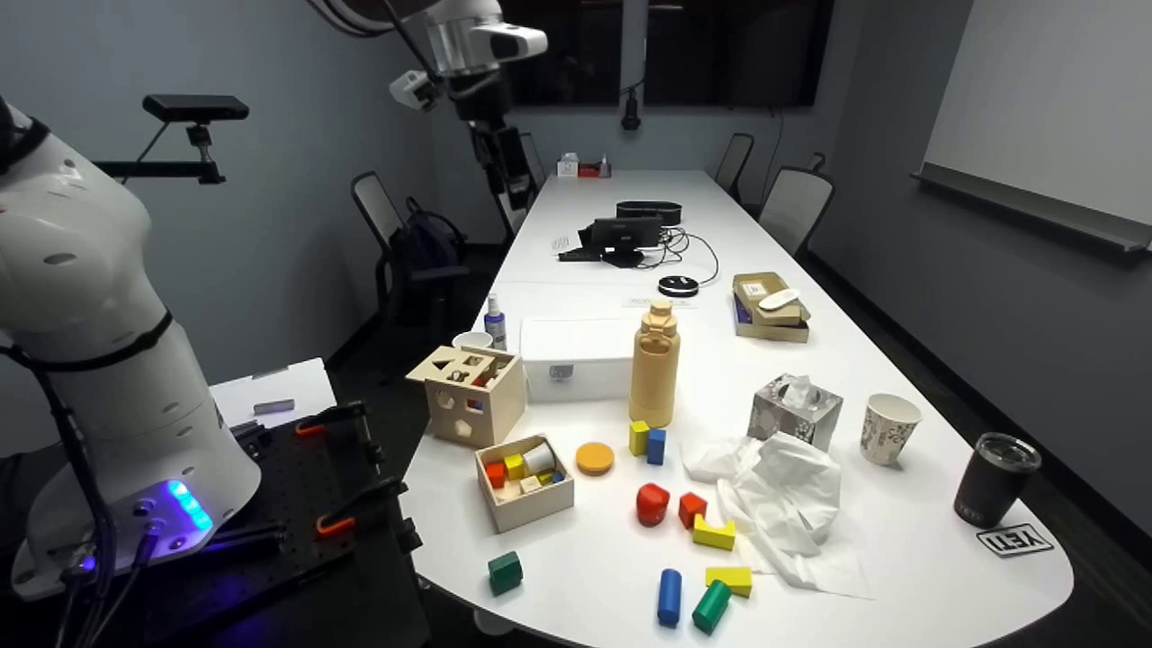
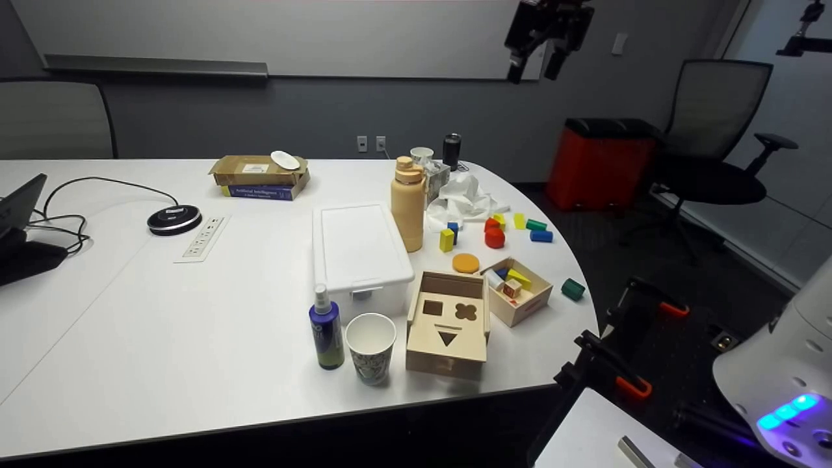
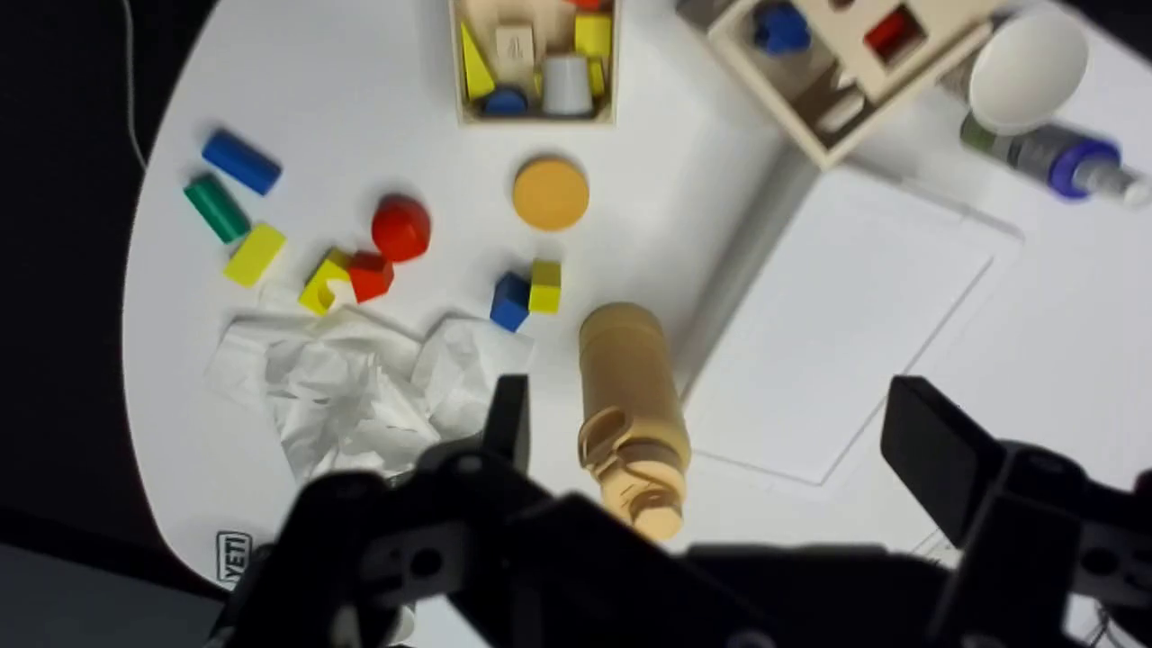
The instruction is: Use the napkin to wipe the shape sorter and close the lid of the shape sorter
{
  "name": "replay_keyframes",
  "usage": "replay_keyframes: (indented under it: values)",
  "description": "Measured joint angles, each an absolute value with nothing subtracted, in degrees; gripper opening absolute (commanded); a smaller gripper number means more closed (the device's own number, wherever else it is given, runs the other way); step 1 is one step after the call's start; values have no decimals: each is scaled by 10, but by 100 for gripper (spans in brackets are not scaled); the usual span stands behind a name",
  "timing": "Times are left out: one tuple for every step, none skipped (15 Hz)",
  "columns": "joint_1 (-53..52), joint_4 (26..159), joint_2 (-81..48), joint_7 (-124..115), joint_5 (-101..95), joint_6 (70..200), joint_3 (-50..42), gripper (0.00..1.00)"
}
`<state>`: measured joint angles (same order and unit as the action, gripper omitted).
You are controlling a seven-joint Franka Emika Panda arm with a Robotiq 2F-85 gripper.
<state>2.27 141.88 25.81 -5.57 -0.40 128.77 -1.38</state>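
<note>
The shape sorter (image 1: pixel 499 409) is a light-wood box upright at the table edge; it also shows in an exterior view (image 2: pixel 445 367) and at the top of the wrist view (image 3: pixel 765 103). Its lid (image 2: pixel 429 341) is slid partway off, overhanging one side and leaving an open gap with blocks visible inside. The napkin (image 1: pixel 787 486) is a crumpled white heap near the tissue box; it also shows in an exterior view (image 2: pixel 461 198) and the wrist view (image 3: pixel 351 405). My gripper (image 3: pixel 706 389) is open and empty, high above the table, apart from both; it shows in both exterior views (image 1: pixel 517 193) (image 2: pixel 534 73).
A tan bottle (image 1: pixel 655 369) stands beside a white lidded bin (image 1: pixel 576 342). A low tray of blocks (image 1: pixel 535 515) sits near the sorter. A paper cup (image 2: pixel 372 351) and spray bottle (image 2: pixel 326 335) stand beside it. Loose blocks lie near the napkin, by the tissue box (image 1: pixel 814 418).
</note>
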Motion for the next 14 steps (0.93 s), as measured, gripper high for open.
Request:
replay_keyframes:
  values:
    - [31, 1407, 223, -65, -1, 1333, -21, 100]
    - [39, 1392, 186, -74, 3, 1373, -29, 100]
    - [47, 1374, 148, -84, 8, 1410, -36, 100]
    - [55, 1354, 111, -94, 12, 1444, -44, 100]
    - [64, 1331, 73, -107, 13, 1476, -51, 100]
    - [71, 1307, 35, -121, 14, 1503, -57, 100]
    - [78, 1282, -3, -136, 14, 1524, -64, 100]
    - [83, 1255, -39, -146, 14, 1538, -72, 100]
    - [87, 1225, -76, -153, 20, 1548, -80, 100]
    - [91, 1194, -113, -153, 31, 1550, -87, 100]
    - [96, 1162, -150, -153, 43, 1551, -92, 100]
    - [101, 1129, -187, -154, 54, 1551, -96, 100]
    - [105, 1097, -223, -154, 62, 1550, -100, 100]
    - [110, 1063, -261, -154, 68, 1550, -103, 100]
